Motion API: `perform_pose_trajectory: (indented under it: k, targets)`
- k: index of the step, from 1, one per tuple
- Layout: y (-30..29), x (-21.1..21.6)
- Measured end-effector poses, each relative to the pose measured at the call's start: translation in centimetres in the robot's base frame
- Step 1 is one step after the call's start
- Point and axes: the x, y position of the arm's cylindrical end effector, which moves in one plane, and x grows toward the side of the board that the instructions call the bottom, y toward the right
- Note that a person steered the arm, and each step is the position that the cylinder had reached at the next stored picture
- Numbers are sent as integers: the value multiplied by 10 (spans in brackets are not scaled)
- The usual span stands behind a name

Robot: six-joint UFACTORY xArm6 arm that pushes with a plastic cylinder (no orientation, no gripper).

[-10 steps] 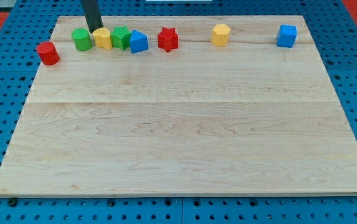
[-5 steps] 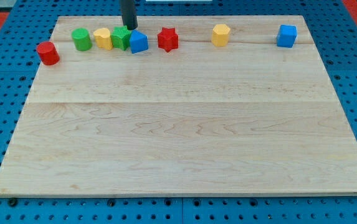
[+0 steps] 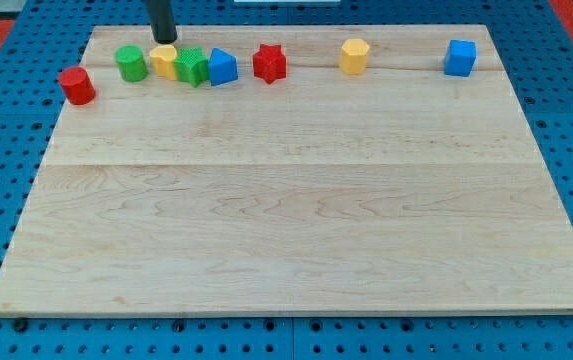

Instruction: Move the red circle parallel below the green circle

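The red circle (image 3: 77,85) lies near the board's left edge, toward the view's top. The green circle (image 3: 131,63) sits up and to the right of it, apart from it. My tip (image 3: 165,40) is at the view's top, just above the yellow block (image 3: 165,61), to the right of the green circle and well away from the red circle.
A green star-like block (image 3: 193,66) and a blue block (image 3: 223,67) crowd against the yellow block. A red star (image 3: 269,63), a yellow hexagon (image 3: 354,56) and a blue cube (image 3: 459,57) line the board's (image 3: 296,200) top.
My tip swung right to above the blue block, then back left to above the yellow block. The green star-like block shifted slightly down and left.
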Motion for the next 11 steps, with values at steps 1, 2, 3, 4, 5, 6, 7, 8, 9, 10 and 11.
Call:
perform_pose_trajectory:
  k: [1,2,3,4,5,6,7,8,9,10,11]
  targets:
    - [-34,6]
    - [-38,7]
    - [-83,14]
    - [-133,26]
    - [-133,26]
    - [-133,51]
    - [-111,90]
    - [-31,94]
    - [13,101]
    - [10,127]
    - [5,145]
